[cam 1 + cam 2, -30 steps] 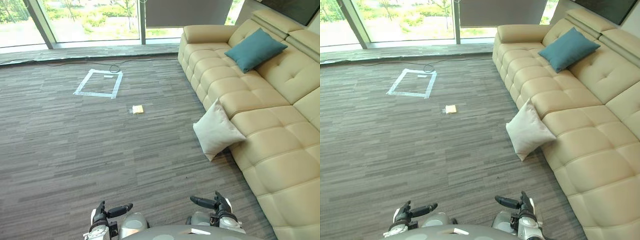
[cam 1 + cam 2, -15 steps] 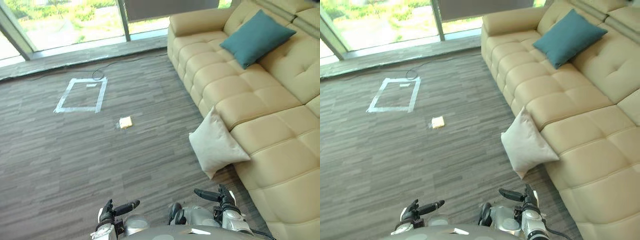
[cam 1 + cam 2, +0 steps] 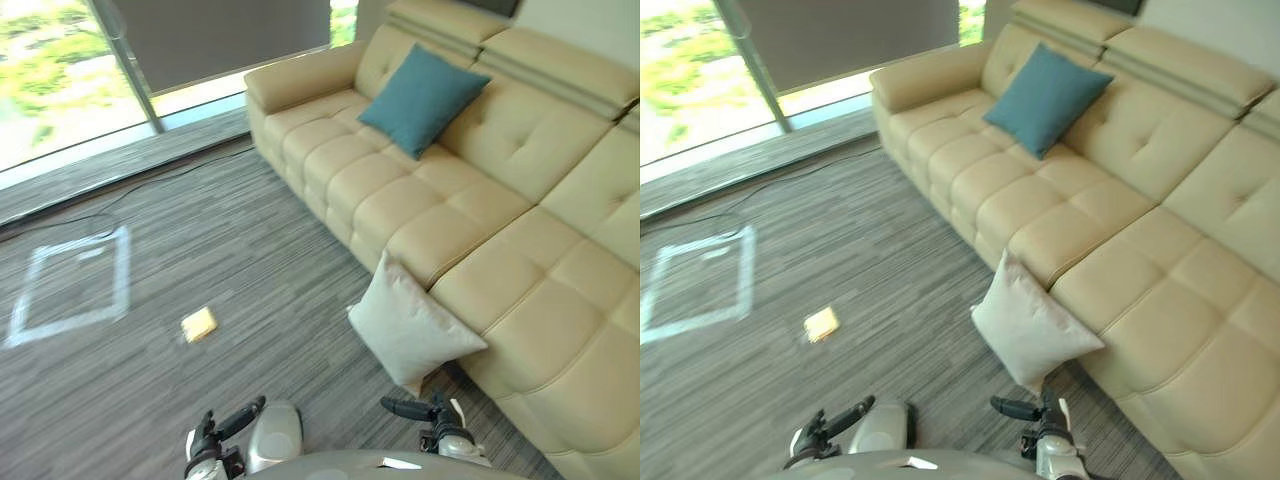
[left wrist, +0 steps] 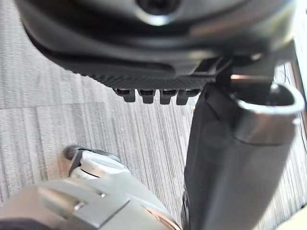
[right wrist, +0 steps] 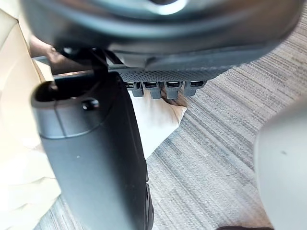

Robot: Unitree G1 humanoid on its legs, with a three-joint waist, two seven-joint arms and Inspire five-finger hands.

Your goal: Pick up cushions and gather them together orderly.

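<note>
Logged low at the near edge: left hand (image 3: 222,432) and right hand (image 3: 432,415), dark, hard-shelled, thumbs jutting forward. In both wrist views, fingers (image 4: 148,95) in a short straight row, loose, closed round nothing. Both apart from any cushion.

Beneath and ahead: carpet (image 3: 150,260), grey, flat-woven, finely striped. Just ahead of the right hand: white cushion (image 3: 410,325), also visible past the right hand's fingers (image 5: 156,120).

Further out:
- sofa (image 3: 500,200), beige, smooth leather-like skin, tufted into plump square pads, rolled armrest at the far end.
- teal cushion (image 3: 422,98) on the seat, leaning on the backrest near the armrest.
- small flat yellow item (image 3: 199,323) on the carpet, kind not readable.
- tape square (image 3: 123,275), pale strips laid flat, farther left.
- window (image 3: 50,70) along the far wall, partly behind a grey blind (image 3: 220,35).

Against 1.0 s ago: whole view swung and tilted, so camera motion, not object motion. Sofa now running diagonally across the view; tape square pushed toward the left edge. White cushion unchanged against the sofa front, teal cushion unchanged on the seat. Hands low and empty as before.

White cushion: square, soft matte fabric, pointed corners, standing on one corner on the carpet, tilted, back resting on the sofa's front edge. Teal cushion: square, woven-looking, set diamond-wise. The two well apart.
</note>
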